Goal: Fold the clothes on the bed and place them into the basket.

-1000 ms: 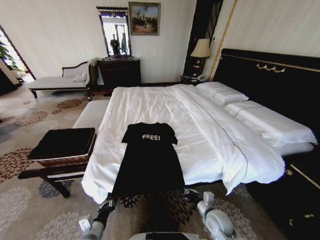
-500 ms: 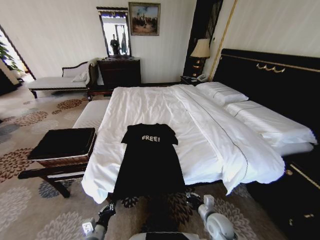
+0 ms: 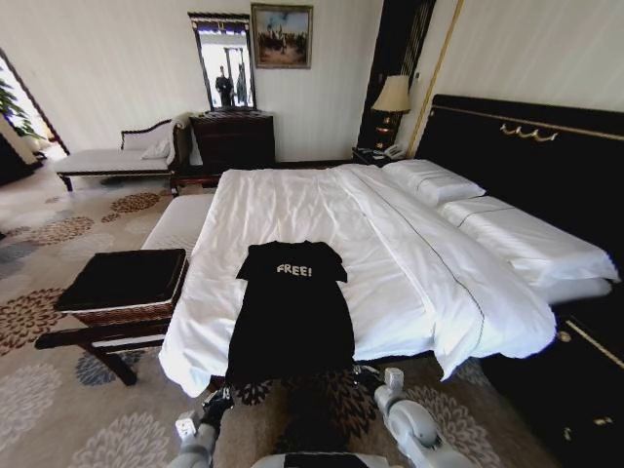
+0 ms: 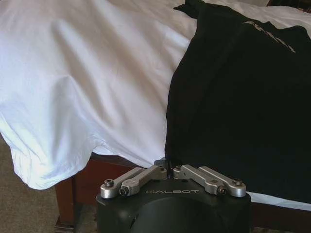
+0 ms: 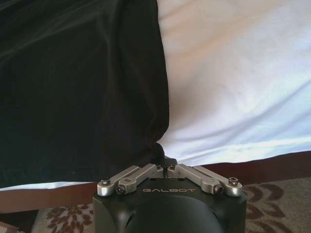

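Observation:
The clothes are one black T-shirt (image 3: 292, 312) with white "FREE!" lettering. It lies flat on the white duvet of the bed (image 3: 292, 200), its hem draped over the near side edge. My left gripper (image 3: 220, 394) is shut on the hem's left corner. In the left wrist view the gripper (image 4: 167, 165) pinches the black fabric (image 4: 233, 97). My right gripper (image 3: 365, 371) is shut on the hem's right corner. The right wrist view shows the gripper (image 5: 164, 163) closed on the shirt (image 5: 73, 87). The brown wicker basket (image 3: 129, 314) with black lining sits left of the bed.
The basket rests on a striped bench (image 3: 93, 341) with dark legs. A second cream bench (image 3: 175, 222) stands along the bed's left side. Pillows (image 3: 526, 239) and the black headboard (image 3: 546, 156) are on the right. Patterned carpet (image 3: 39, 409) lies around the bed.
Both arms have shifted slightly inward and toward the bed. The shirt's hem corners have drawn in a little with them. The camera has not moved.

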{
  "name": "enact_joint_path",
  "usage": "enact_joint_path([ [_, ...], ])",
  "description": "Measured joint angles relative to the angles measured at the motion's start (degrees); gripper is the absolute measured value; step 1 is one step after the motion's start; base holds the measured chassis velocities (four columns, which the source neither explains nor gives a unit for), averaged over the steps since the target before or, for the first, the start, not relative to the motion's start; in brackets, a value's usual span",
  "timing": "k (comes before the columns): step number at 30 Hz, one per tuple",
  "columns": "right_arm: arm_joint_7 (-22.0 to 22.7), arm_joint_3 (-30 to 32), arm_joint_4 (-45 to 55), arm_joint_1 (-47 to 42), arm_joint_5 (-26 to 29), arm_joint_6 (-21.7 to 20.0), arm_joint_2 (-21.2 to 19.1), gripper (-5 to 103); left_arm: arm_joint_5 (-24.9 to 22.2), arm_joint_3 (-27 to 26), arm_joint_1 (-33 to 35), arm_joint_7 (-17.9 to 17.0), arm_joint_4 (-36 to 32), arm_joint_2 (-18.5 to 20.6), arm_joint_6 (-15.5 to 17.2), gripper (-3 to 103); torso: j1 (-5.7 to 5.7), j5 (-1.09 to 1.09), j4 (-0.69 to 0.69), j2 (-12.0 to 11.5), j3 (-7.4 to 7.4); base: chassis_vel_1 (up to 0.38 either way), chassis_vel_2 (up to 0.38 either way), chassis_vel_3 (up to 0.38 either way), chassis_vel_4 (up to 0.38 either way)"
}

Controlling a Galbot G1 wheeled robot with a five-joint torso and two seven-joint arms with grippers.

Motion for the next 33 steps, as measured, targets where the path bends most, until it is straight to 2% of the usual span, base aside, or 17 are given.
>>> enact_joint_path([
  [7,0.03,-0.04,0.32,-0.34,-0.09,0.05,0.33,0,1.46,0.96,-0.48,-0.36,0.58,-0.79,-0.14,0,0.00,-0.01,0.00,0.00,0.00,0.000,0.000,0.000,0.000],
  [8,0.10,-0.03,0.64,-0.55,-0.09,0.15,0.33,-1,2.03,1.04,-0.17,-0.36,-0.04,-0.75,-0.15,6,0.00,0.00,0.00,0.00,0.00,0.000,0.000,0.000,0.000],
  [10,0.17,0.20,1.44,-1.32,-0.40,0.62,0.23,9,2.87,0.92,0.99,-0.34,-1.37,-0.25,-0.36,16,0.00,0.00,0.00,0.00,0.00,0.000,0.000,0.000,0.000],
  [12,0.17,0.35,1.76,-1.61,-0.59,0.81,0.19,9,2.99,0.77,1.41,-0.33,-1.78,-0.04,-0.46,16,0.00,0.00,0.00,0.00,0.00,0.000,0.000,0.000,0.000],
  [16,0.07,2.50,4.88,-4.88,-2.89,3.69,0.36,31,4.06,-1.92,5.24,0.07,-5.31,1.33,-2.35,38,-0.02,-0.01,0.00,0.00,-0.01,0.000,0.000,0.000,0.000],
  [18,0.04,3.00,5.48,-5.50,-3.31,4.64,0.57,31,4.24,-2.57,5.93,0.15,-6.09,1.50,-2.84,38,-0.02,0.00,0.00,0.00,-0.01,0.000,0.000,0.000,0.000],
  [19,-0.28,3.96,6.43,-6.55,-4.18,7.20,1.18,42,4.39,-3.91,7.14,0.28,-7.66,1.65,-3.94,49,-0.01,0.00,0.00,0.00,-0.01,0.000,0.000,0.000,0.000],
  [20,-0.76,4.59,6.83,-7.10,-4.90,9.60,1.62,48,4.43,-4.75,7.61,0.34,-8.58,1.60,-4.80,49,-0.02,0.00,0.00,0.00,-0.01,0.000,0.000,0.000,0.000],
  [21,-1.14,5.15,7.10,-7.40,-5.36,11.53,2.03,48,4.45,-5.65,7.89,0.39,-9.61,1.39,-5.67,54,-0.02,0.01,0.00,0.00,-0.01,0.000,0.000,0.000,0.000],
  [22,-1.14,5.15,7.10,-7.40,-5.36,11.53,2.03,48,4.45,-5.65,7.89,0.39,-9.61,1.39,-5.67,54,-0.02,0.01,0.00,0.00,-0.01,0.000,0.000,0.000,0.000],
  [25,-1.52,6.07,7.66,-7.72,-5.64,13.59,2.76,63,4.32,-7.23,8.05,0.53,-12.32,0.77,-6.39,71,-0.02,-0.01,0.00,0.01,-0.01,0.000,0.000,0.000,0.000],
  [26,-1.56,6.14,7.70,-7.72,-5.63,13.89,2.93,69,4.33,-7.44,7.89,0.55,-13.23,0.65,-6.41,71,-0.02,0.00,0.00,0.01,-0.01,0.000,0.000,0.000,0.000],
  [27,-1.58,6.15,7.73,-7.70,-5.62,14.02,3.03,69,4.39,-7.51,7.77,0.55,-13.60,0.62,-6.42,76,-0.02,-0.01,0.00,0.00,-0.01,0.000,0.000,0.000,0.000],
  [28,-1.63,6.16,7.84,-7.65,-5.62,14.14,3.21,74,4.65,-7.60,7.42,0.55,-14.35,0.62,-6.42,81,-0.02,0.00,0.00,0.00,-0.01,0.000,0.000,0.000,0.000],
  [29,-1.63,6.16,7.84,-7.65,-5.62,14.14,3.21,74,4.65,-7.60,7.42,0.55,-14.35,0.62,-6.42,81,-0.02,0.00,0.00,0.00,-0.01,0.000,0.000,0.000,0.000],
  [32,-1.74,6.31,8.51,-7.45,-5.60,14.20,3.66,90,5.96,-7.68,6.07,0.59,-16.04,1.34,-6.42,96,-0.03,0.00,0.00,0.01,-0.01,-0.039,0.030,0.042,-0.033],
  [33,-1.74,6.31,8.51,-7.45,-5.60,14.20,3.66,90,5.96,-7.68,6.07,0.59,-16.04,1.34,-6.42,96,-0.03,0.00,0.00,0.01,-0.01,-0.068,0.044,0.064,-0.055],
])
